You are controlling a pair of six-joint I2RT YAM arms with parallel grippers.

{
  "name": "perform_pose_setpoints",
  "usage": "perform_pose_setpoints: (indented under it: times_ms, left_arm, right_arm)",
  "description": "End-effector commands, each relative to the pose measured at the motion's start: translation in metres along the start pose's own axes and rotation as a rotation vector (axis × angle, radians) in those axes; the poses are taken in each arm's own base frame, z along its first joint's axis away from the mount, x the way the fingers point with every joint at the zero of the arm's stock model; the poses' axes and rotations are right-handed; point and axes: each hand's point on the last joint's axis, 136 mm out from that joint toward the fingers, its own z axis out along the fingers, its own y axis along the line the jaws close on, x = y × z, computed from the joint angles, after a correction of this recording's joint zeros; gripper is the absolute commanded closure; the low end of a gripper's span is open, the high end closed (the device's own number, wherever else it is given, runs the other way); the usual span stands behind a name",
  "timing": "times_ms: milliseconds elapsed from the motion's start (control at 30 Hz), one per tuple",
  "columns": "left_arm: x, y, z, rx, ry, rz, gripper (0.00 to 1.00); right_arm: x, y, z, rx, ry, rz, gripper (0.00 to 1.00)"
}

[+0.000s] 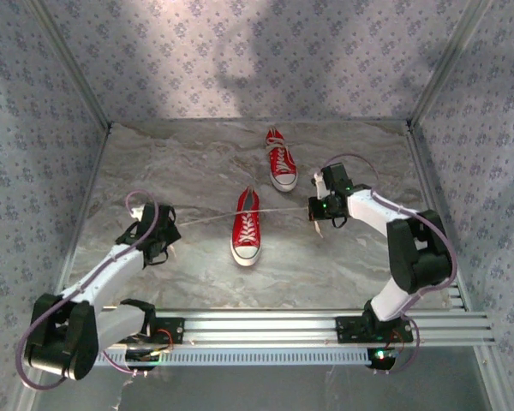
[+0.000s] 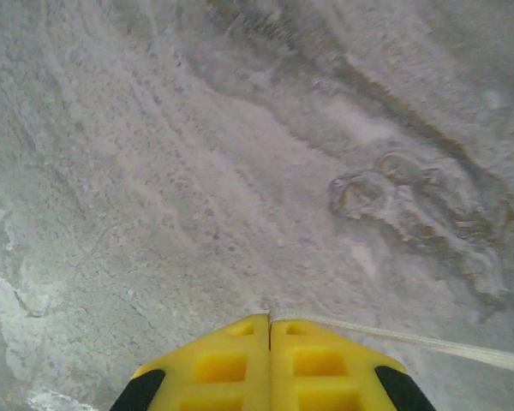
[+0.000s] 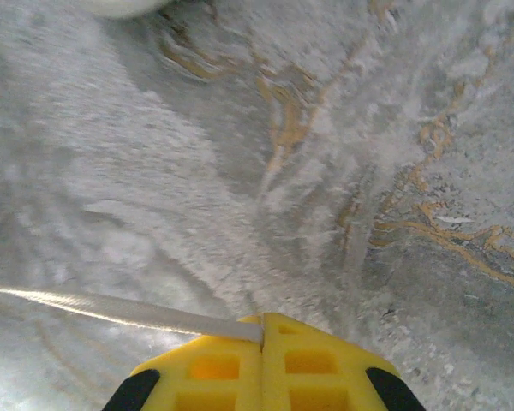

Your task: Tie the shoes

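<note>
Top external camera is sitting high above and behind the arm bases (image 1: 373, 330), looking down and forward, taking in the whole marbled table (image 1: 188, 171) from far off. Left wrist camera is riding just behind the left gripper (image 2: 269, 318), pointing down past its yellow fingers (image 2: 223, 364) at bare table (image 2: 197, 171), very close. Right wrist camera is doing the same over the right gripper (image 3: 263, 321), also close, tabletop (image 3: 325, 171) looking blurry. Both wrist views are sharing the white lace (image 2: 428, 344) (image 3: 111, 308) with the top view, where it is stretching (image 1: 283, 210) between left gripper (image 1: 167, 228) and right gripper (image 1: 315, 208) across the near red shoe (image 1: 247, 227).
</note>
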Motion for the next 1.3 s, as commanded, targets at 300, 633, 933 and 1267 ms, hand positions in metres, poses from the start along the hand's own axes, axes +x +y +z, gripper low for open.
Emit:
perform_pose_setpoints:
  times_ms: [300,633,933,1267]
  left_arm:
    - [-0.025,-0.062,-0.037,0.252,-0.148,0.196,0.06]
    - [0.025,-0.217,-0.061,0.779,-0.107,0.739,0.02]
    - [0.044,-0.264,-0.055,0.932,-0.032,0.851,0.11]
    - [0.053,-0.282,-0.033,0.944,0.023,0.865,0.25]
  right_arm:
    - [-0.052,0.115,-0.091,-0.183,-0.308,-0.341,1.0]
    - [-0.09,0.145,-0.092,-0.305,-0.284,-0.301,1.0]
    - [-0.101,0.15,-0.096,-0.395,-0.27,-0.22,1.0]
    - [-0.105,0.149,-0.105,-0.44,-0.272,-0.187,1.0]
